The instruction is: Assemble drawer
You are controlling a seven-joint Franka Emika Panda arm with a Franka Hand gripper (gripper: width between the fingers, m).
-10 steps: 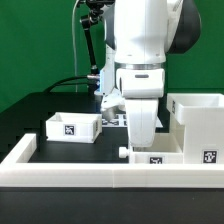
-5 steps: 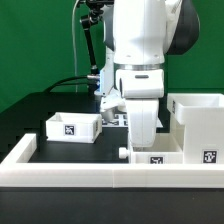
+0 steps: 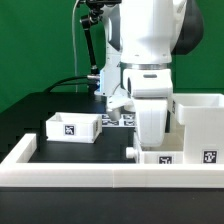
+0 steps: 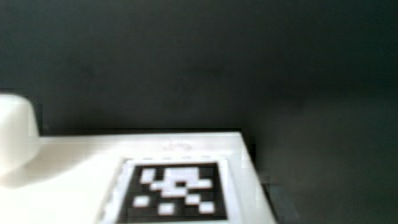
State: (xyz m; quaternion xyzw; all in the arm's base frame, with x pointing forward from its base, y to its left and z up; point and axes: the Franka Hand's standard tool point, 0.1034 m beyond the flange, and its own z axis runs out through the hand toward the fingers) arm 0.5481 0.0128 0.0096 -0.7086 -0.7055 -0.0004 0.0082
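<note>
While the hand (image 3: 150, 135) hangs low over the near tray (image 3: 160, 158), just beside the shell (image 3: 200, 125), you cannot tell if its jaws are apart or together; a skewed push could jam tray against shell. Farther back, the other tray (image 3: 72, 127) sits on the tabletop (image 3: 40, 108).

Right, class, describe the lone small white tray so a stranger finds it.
Find the long low white wall across the front of the exterior view. Behind it, on that view's left, sits an open-topped tray with a square tag. Unlike the other tray, it stands clear of the robot arm.
</note>
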